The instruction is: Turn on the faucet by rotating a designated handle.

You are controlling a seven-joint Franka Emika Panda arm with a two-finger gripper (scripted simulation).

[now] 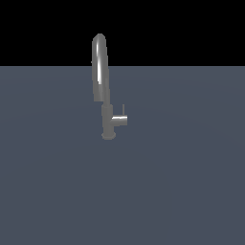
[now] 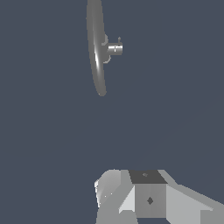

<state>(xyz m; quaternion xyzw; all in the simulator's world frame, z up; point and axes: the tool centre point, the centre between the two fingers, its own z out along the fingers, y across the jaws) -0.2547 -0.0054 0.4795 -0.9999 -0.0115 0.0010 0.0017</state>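
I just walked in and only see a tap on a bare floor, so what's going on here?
A simulated robot arm is meant to turn on the faucet by rotating its small side handle. Nothing is touching the faucet yet. The arm does not appear in the exterior view; the wrist view shows part of the gripper well apart from the faucet, looking down on it. Whether the gripper is open or shut cannot be told.

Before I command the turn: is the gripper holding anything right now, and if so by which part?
Nothing is held. The gripper is apart from the faucet, and the handle is untouched. The fingertips are out of view.
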